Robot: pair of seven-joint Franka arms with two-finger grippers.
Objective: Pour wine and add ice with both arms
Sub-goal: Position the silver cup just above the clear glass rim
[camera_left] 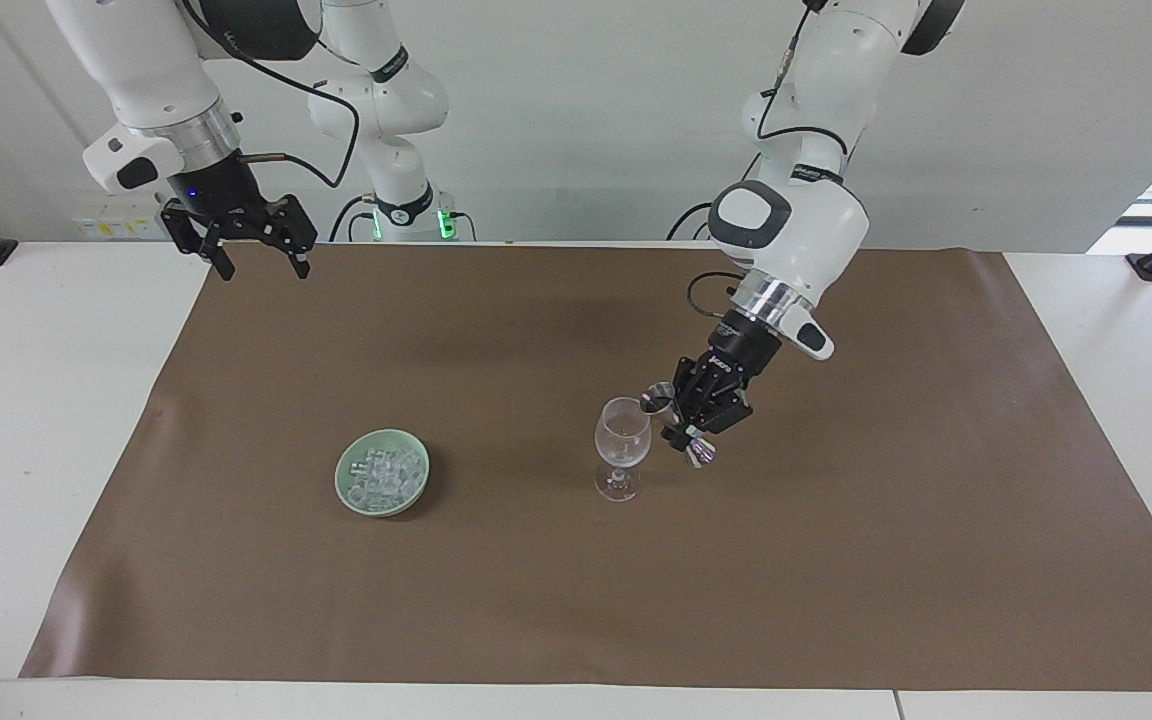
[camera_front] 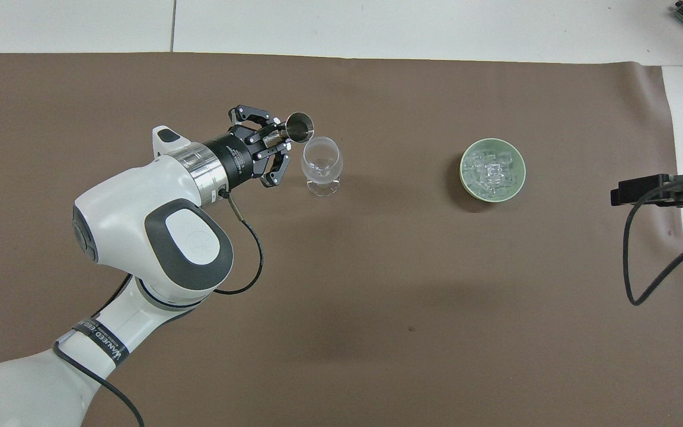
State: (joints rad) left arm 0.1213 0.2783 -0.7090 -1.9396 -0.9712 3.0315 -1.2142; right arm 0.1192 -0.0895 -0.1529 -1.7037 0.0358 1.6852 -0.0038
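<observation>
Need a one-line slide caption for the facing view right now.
Left hand, shut on a tilted metal jigger, at the wine glass rim; right hand waits, open.
</observation>
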